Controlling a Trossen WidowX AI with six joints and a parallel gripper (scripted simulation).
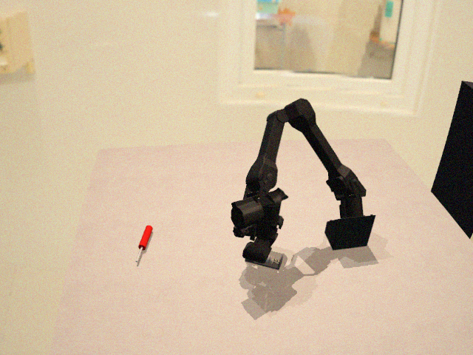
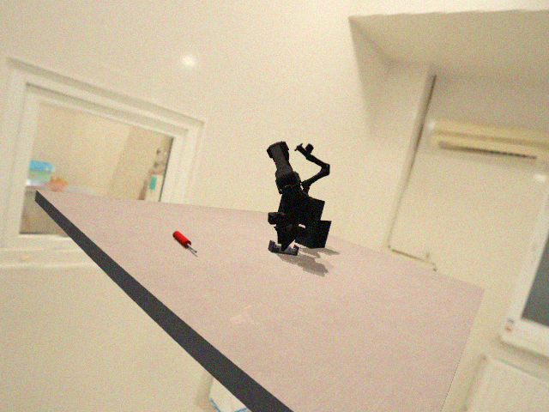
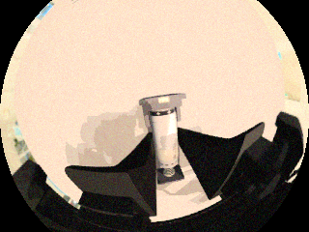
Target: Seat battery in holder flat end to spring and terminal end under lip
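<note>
We have the battery (image 3: 164, 142) lying straight in the holder (image 3: 162, 101) on the tabletop (image 1: 191, 305), and our end effector (image 3: 173, 177) is parting around it, so only backing away remains.

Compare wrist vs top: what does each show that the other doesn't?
Wrist only: the battery lying lengthwise in the holder, with the gripper straddling it, jaws slightly parted.

Top only: the whole arm folded down over the holder, the red screwdriver lying well away from the holder, and a black box at the table's right edge. The gripper hides the battery in this view.

Both: the table.
</note>
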